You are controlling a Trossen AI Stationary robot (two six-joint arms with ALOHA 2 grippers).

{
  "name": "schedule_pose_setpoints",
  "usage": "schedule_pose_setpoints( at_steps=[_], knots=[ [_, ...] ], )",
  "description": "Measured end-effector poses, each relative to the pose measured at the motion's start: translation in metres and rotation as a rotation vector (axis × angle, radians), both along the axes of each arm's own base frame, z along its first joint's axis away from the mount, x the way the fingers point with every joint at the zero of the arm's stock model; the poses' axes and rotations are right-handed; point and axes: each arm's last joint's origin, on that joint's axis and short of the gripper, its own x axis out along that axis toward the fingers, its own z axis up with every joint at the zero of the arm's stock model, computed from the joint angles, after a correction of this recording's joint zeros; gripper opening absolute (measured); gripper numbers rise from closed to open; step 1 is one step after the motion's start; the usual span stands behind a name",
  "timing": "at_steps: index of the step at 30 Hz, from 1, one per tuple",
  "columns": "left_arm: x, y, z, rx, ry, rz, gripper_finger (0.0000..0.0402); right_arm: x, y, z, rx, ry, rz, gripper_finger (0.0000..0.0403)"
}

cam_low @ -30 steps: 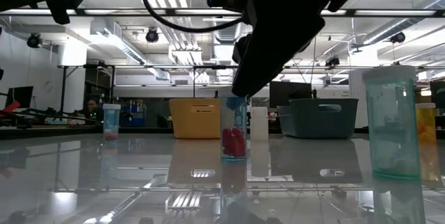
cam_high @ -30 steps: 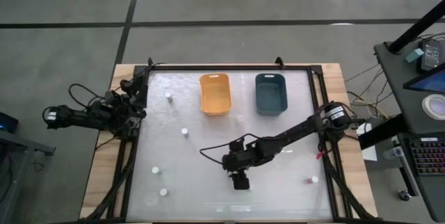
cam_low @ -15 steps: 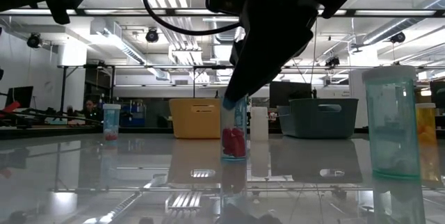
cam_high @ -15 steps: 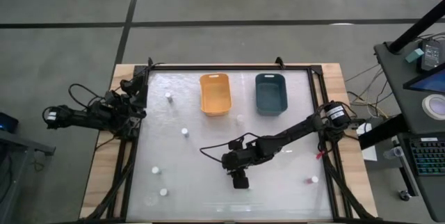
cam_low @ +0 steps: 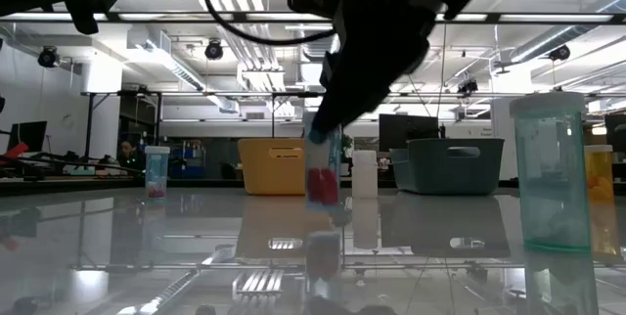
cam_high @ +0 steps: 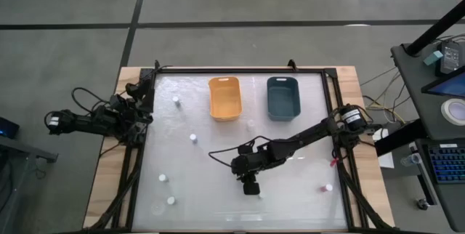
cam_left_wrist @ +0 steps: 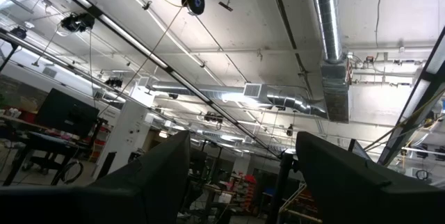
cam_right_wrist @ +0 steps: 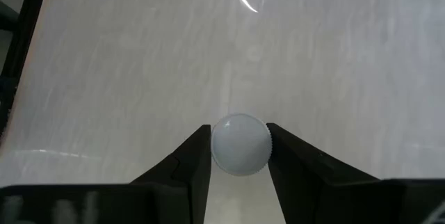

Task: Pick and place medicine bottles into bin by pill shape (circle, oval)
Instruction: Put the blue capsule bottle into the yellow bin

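Note:
My right gripper (cam_high: 251, 187) points down over the table's near middle, shut on a clear medicine bottle (cam_low: 323, 173) with red pills and a white cap (cam_right_wrist: 240, 144); the high view hides the bottle under the gripper. More white-capped medicine bottles stand upright on their bases, among them one (cam_high: 193, 137) at mid left, one (cam_high: 163, 178) near left and one (cam_high: 328, 187) near right. At the far side sit the orange bin (cam_high: 224, 97) and the dark blue bin (cam_high: 282, 97). My left gripper (cam_left_wrist: 243, 140) waits open beyond the table's left edge, facing the ceiling. My right gripper pinches the bottle at its capped top (cam_right_wrist: 240, 144) between its two fingers (cam_right_wrist: 197, 156), coming from above and pointing down. The bottle hangs below the fingers, slightly tilted, its base (cam_low: 323, 203) lifted clear of the table.
Close to the low camera stand a tall clear bottle (cam_low: 553, 173) and an orange one (cam_low: 599, 188). A white bottle (cam_high: 251, 123) stands between the held bottle and the bins. A black frame (cam_high: 240, 69) borders the table.
My right gripper has shut on the red-pill bottle and gone up with it. The bottle, which stood on the table a second ago, now hangs clear of it and tips slightly.

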Motion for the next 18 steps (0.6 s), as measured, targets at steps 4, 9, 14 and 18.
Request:
schedule_pose_setpoints(
  at_steps=[4,9,14,18],
  knots=[
    [0.000,0.000,0.000,0.000,0.000,0.000,0.0246,0.005,-0.018,0.022,-0.012,-0.016,-0.035,0.0118],
    [0.000,0.000,0.000,0.000,0.000,0.000,0.0246,0.014,-0.057,0.056,-0.023,-0.026,-0.120,0.0114],
    [0.000,0.000,0.000,0.000,0.001,0.002,0.0246,0.023,-0.109,0.084,-0.051,-0.061,-0.207,0.0117],
    [0.000,0.000,0.000,0.003,0.004,0.007,0.0246,0.031,-0.154,0.102,-0.067,-0.119,-0.297,0.0115]
  ],
)
